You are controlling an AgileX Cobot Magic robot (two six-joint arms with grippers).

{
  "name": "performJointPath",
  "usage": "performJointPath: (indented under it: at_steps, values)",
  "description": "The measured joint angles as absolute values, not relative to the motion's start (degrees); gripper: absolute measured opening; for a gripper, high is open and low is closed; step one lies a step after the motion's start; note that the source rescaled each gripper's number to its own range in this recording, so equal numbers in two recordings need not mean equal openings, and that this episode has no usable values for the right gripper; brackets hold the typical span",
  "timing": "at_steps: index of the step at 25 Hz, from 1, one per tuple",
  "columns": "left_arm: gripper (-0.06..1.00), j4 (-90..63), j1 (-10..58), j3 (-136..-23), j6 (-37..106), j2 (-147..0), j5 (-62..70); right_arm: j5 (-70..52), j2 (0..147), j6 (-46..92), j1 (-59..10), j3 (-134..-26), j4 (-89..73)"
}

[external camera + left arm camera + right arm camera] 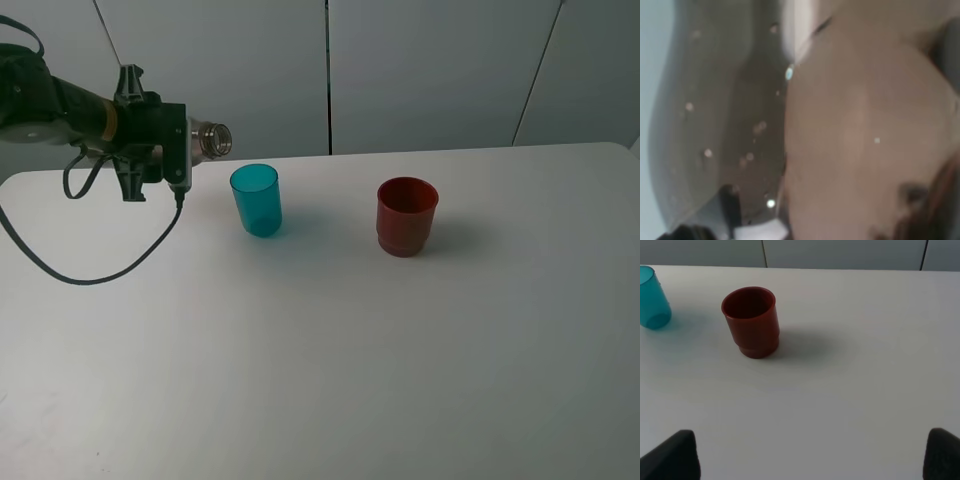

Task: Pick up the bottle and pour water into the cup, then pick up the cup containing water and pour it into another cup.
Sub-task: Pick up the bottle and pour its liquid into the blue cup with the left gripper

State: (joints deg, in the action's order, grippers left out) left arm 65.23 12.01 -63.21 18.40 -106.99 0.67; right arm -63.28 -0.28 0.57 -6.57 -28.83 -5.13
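Left arm (pixel 60 110) comes in from the upper left of the overhead frame, stretched out roughly level. The left gripper (pixel 180 150) points right, jaws clamped on the bottle (pixel 212 138). Its black cable (pixel 100 275) droops underneath. Right gripper (pixel 809 457): only two dark fingertips (pixel 675 455) show at the bottom corners, spread wide apart.

Lower bottle (pixel 212 138) seemingly behind left hand (pixel 176 150)
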Motion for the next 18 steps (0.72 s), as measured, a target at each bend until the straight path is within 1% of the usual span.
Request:
performJointPath:
  at_steps: [18]
  values:
    - [0.01,66.99,12.01,-63.69,23.75,-107.13,2.02,-63.28,-0.28,0.57,-6.57,-28.83,-5.13]
